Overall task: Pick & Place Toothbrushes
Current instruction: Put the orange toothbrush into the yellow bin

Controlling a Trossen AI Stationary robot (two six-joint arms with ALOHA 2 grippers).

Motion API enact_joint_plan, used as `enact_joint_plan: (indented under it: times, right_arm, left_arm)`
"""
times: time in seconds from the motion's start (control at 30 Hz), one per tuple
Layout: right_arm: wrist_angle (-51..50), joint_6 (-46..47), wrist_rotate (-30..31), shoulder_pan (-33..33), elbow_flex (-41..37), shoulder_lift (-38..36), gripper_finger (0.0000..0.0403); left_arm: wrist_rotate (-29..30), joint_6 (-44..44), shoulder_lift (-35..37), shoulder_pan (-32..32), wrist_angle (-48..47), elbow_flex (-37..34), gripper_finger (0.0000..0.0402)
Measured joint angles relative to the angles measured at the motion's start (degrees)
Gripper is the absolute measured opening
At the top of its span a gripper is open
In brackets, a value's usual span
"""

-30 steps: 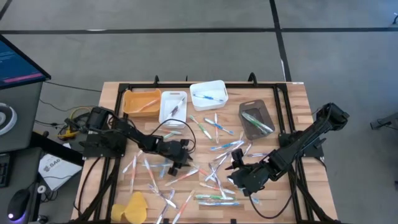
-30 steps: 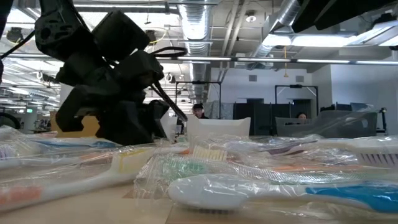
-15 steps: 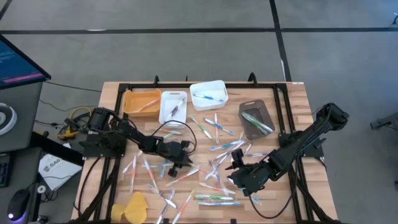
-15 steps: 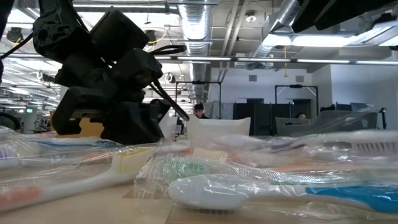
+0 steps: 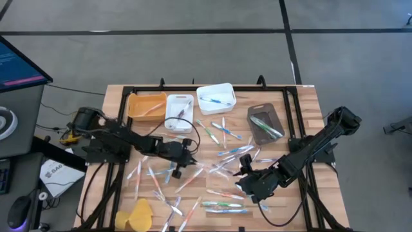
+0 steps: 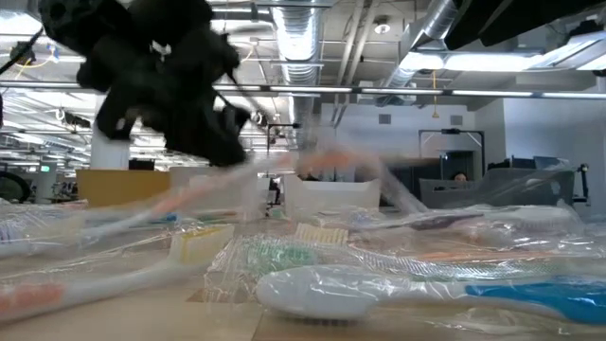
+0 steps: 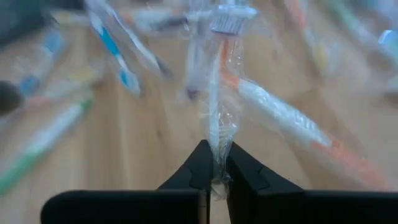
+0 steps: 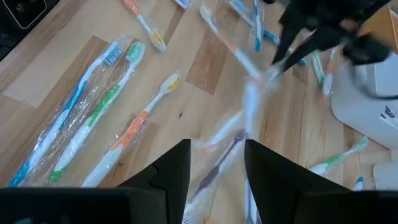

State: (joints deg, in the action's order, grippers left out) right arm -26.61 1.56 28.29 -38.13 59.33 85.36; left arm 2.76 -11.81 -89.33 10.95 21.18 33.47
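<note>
A wrapped toothbrush (image 7: 219, 93) with an orange and white handle is pinched by its clear wrapper between the closed fingers of the left gripper (image 5: 185, 159), near the middle of the wooden table (image 5: 116, 96). In the left wrist view the black fingertips (image 7: 200, 167) are seen clamped on the plastic, the bristle head pointing away from the gripper. In the low view the same brush (image 6: 284, 175) appears as a blur lifted off the tabletop below the dark left gripper (image 6: 213, 142).

The right gripper (image 5: 246, 169) is held low over the right half of the table, its fingers (image 8: 171, 168) parted above a wrapped brush that is not gripped.

Dozens of other toothbrushes (image 5: 222, 206) are scattered loose across the tabletop. Along the far edge stand an orange bin (image 5: 135, 100), two white bins (image 5: 171, 122) and a dark tray (image 5: 252, 119), each with at least one brush inside. A yellow lump (image 5: 138, 216) lies at the near left corner.
</note>
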Motion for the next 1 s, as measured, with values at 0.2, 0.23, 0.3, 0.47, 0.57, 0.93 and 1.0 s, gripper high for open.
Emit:
enact_joint_plan:
  times: [0.2,0.23,0.3,0.47,0.57,0.93,1.0]
  right_arm:
    - [-0.2,0.0,0.0,0.0,0.0,0.0,0.0145]
    - [-0.3,0.0,0.0,0.0,0.0,0.0,0.0145]
    - [-0.4,0.0,0.0,0.0,0.0,0.0,0.0145]
    - [-0.4,0.0,0.0,0.0,0.0,0.0,0.0145]
    - [-0.4,0.0,0.0,0.0,0.0,0.0,0.0145]
    - [-0.4,0.0,0.0,0.0,-0.7,0.0,0.0145]
    - [-0.4,0.0,0.0,0.1,-1.2,0.0,0.0145]
  left_arm:
    - [8.0,-0.5,10.7,1.8,-6.8,0.1,0.0011]
    - [10.3,-1.5,12.2,2.3,-7.8,0.1,0.0012]
    - [15.8,-3.4,14.6,3.6,-10.0,0.1,0.0013]
    - [25.1,-5.1,19.0,5.3,-11.2,0.1,0.0012]
    - [31.4,-4.1,21.2,5.4,-11.6,0.1,0.0012]
    - [42.7,2.1,31.5,4.1,-22.7,0.2,0.0012]
    - [43.3,3.8,33.6,3.1,-26.5,0.2,0.0012]
